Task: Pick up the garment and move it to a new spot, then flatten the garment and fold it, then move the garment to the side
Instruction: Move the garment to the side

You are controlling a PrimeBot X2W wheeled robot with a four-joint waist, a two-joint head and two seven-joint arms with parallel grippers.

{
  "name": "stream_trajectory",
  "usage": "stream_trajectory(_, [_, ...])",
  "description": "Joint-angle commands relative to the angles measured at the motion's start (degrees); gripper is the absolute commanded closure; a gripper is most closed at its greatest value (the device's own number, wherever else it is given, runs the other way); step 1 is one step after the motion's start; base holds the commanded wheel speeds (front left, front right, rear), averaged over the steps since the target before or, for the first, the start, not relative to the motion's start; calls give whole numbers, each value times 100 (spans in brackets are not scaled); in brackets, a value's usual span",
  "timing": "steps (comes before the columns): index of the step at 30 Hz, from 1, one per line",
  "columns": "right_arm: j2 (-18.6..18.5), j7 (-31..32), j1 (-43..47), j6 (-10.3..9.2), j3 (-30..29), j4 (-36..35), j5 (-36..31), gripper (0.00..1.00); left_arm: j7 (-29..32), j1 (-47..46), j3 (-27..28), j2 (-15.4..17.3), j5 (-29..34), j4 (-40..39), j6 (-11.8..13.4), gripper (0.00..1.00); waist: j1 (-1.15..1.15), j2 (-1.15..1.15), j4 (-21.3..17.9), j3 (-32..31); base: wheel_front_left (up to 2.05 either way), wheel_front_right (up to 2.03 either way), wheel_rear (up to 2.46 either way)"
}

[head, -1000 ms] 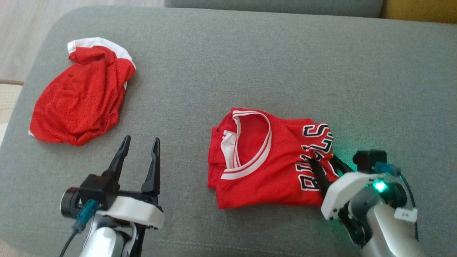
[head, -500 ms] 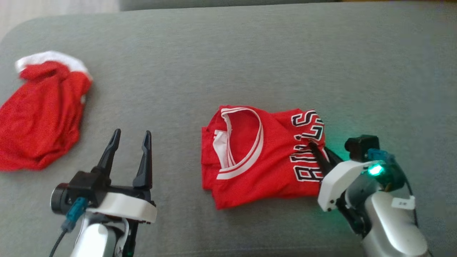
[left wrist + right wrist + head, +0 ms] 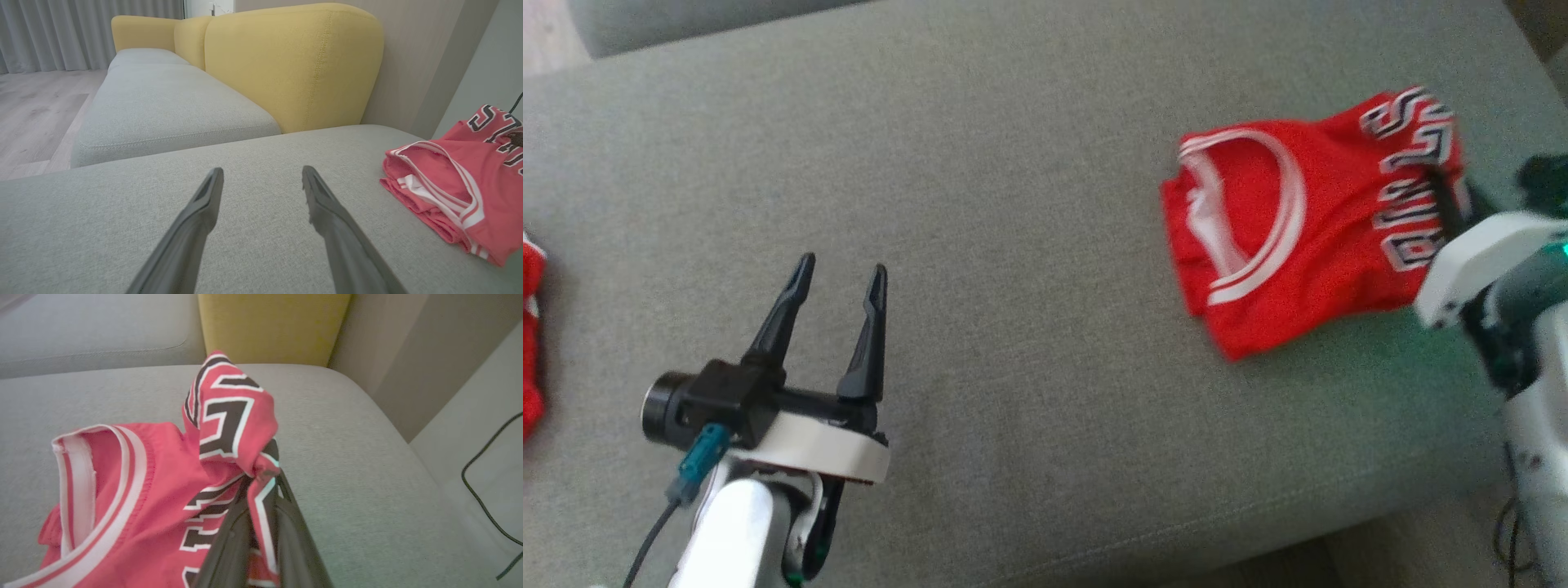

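Listing by position on the broad grey fabric sofa cushion point(image 3: 1013, 163).

Item 1: folded red basketball jersey with white-striped neckline and black-and-white lettering point(image 3: 1282, 245). It lies toward the cushion's right end. The neckline side rests on the cushion and the lettered edge is raised off it in a bunch. Change: a second ago it lay flat, nearer the cushion's middle. The gap to item 4 has widened far more than the camera's turn would explain, so the jersey itself has travelled.

Item 2: right hand point(image 3: 261, 477). At the jersey's lettered edge, over the cushion's right end. Clenched on a pinch of that edge; a second ago its fingers stood apart around the same fabric.

Item 3: left hand point(image 3: 841, 268). Over the cushion's front-left part, well apart from the jersey. Released, fingers spread, holding nothing; unchanged.

Item 4: second red fabric garment point(image 3: 529, 343). At the cushion's left end, untouched.

Assessment: folding looks complete. The fresh grip and drag suggest the last step, moving the jersey aside, is under way. Only one edge is held, so the fold may loosen.
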Motion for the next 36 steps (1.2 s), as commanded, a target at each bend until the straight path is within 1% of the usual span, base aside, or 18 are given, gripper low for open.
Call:
stream_trajectory(1, [-78, -101, -276, 37, -11, -117, 14, 100, -70, -230, 175, 108, 39, -181, -6, 0, 0, 0, -56, 133, 0, 0, 0])
stream_trajectory(5, [-231, -145, -593, 37, -403, 190, -42, 100, -70, -351, 135, 101, 62, -183, -40, 0, 0, 0, 15, 300, 0, 0, 0])
stream_trajectory(13, [-304, -292, -1004, 37, -1085, 575, -198, 100, -70, -547, 125, 124, 86, -227, -124, 0, 0, 0, 131, 657, 0, 0, 0])
stream_trajectory(16, [-291, -376, -1124, 37, -1299, 678, -240, 100, -70, -625, 125, 135, 100, -243, -156, 0, 0, 0, 171, 795, 0, 0, 0])
stream_trajectory(26, [-124, -543, -1349, 37, -1890, 883, -812, 100, -70, -871, 140, 166, 124, -251, -264, 0, 0, 0, 282, 1219, 0, 0, 0])
stream_trajectory(27, [-105, -559, -1343, 37, -1956, 902, -899, 66, -70, -891, 139, 165, 125, -247, -275, 0, 0, 0, 293, 1248, 0, 0, 0])
stream_trajectory(28, [-50, -588, -1322, 37, -2030, 892, -990, 25, -70, -906, 140, 162, 126, -242, -283, 0, 0, 0, 299, 1265, 0, 0, 0])
stream_trajectory(29, [23, -593, -1291, 37, -2121, 881, -1076, 0, -70, -914, 143, 158, 126, -232, -287, 0, 0, 0, 301, 1274, 0, 0, 0])
stream_trajectory(31, [116, -672, -1228, 37, -2321, 842, -1234, 0, -70, -922, 149, 147, 126, -217, -292, 0, 0, 0, 306, 1284, 0, 0, 0])
stream_trajectory(36, [485, -842, -923, 37, -2807, 626, -1587, 0, -70, -859, 182, 127, 111, -147, -304, 0, 0, 0, 299, 1147, 0, 0, 0])
